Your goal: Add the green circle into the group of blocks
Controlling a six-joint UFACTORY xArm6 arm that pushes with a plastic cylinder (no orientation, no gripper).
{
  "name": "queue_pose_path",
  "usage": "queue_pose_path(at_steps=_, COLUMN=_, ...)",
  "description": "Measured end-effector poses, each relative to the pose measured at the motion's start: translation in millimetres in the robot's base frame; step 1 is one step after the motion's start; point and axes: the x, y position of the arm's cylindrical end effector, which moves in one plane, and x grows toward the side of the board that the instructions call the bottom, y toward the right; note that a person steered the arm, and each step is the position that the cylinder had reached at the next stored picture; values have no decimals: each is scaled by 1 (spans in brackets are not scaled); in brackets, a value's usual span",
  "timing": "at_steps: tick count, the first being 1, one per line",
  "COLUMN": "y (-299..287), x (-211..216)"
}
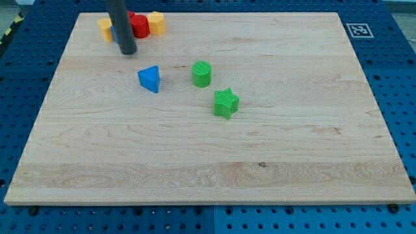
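Wooden board (208,162) on a blue pegboard. My tip (127,51), a bare rod holding nothing, sits just below a top-left cluster of red and yellow blocks (138,25). The green circle (202,73) stands mid-board, between a blue triangle (150,78) and a green star (226,103).

Pale matt wooden board (208,149) with visible grain, ribbed plastic-looking green circle (202,74), perforated blue table (403,78)

Green circle (202,74) free all round; blue triangle (150,78) to view's left, green star (226,103) just below-right.
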Motion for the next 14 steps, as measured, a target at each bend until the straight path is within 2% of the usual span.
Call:
queue_pose_path(at_steps=2, y=100, x=4)
queue_pose_path(at_steps=3, y=183, x=13)
queue_pose_path(at_steps=4, y=235, x=54)
queue_pose_path(at_steps=5, y=225, x=86)
queue_pose_path(at_steps=7, y=141, x=74)
queue_pose_path(at_steps=9, y=141, x=84)
queue_pose_path(at_steps=10, y=121, x=40)
queue_pose_path(at_steps=11, y=116, x=16)
queue_pose_path(at_steps=13, y=122, x=67)
queue_pose_path(at_steps=14, y=107, x=48)
